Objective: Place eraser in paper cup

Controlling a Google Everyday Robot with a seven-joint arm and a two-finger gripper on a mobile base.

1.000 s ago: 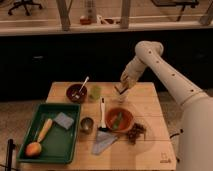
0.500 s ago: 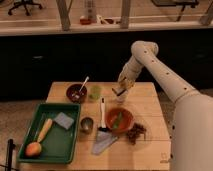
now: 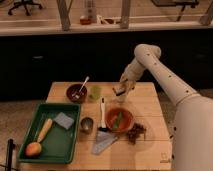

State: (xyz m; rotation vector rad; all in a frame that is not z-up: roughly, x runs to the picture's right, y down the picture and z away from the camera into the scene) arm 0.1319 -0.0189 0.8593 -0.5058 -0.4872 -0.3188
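Eraser sits gripped in the hand above the far side of the wooden table.

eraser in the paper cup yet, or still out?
Out. The eraser sits at the gripper, above the table's far edge. A paper cup can be made out below.

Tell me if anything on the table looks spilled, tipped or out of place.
Nothing stands out. The claw hangs over the table's far edge with the eraser at it; a paper cup can be made out below. The bowls, green cup and tray sit upright, nothing spilled.
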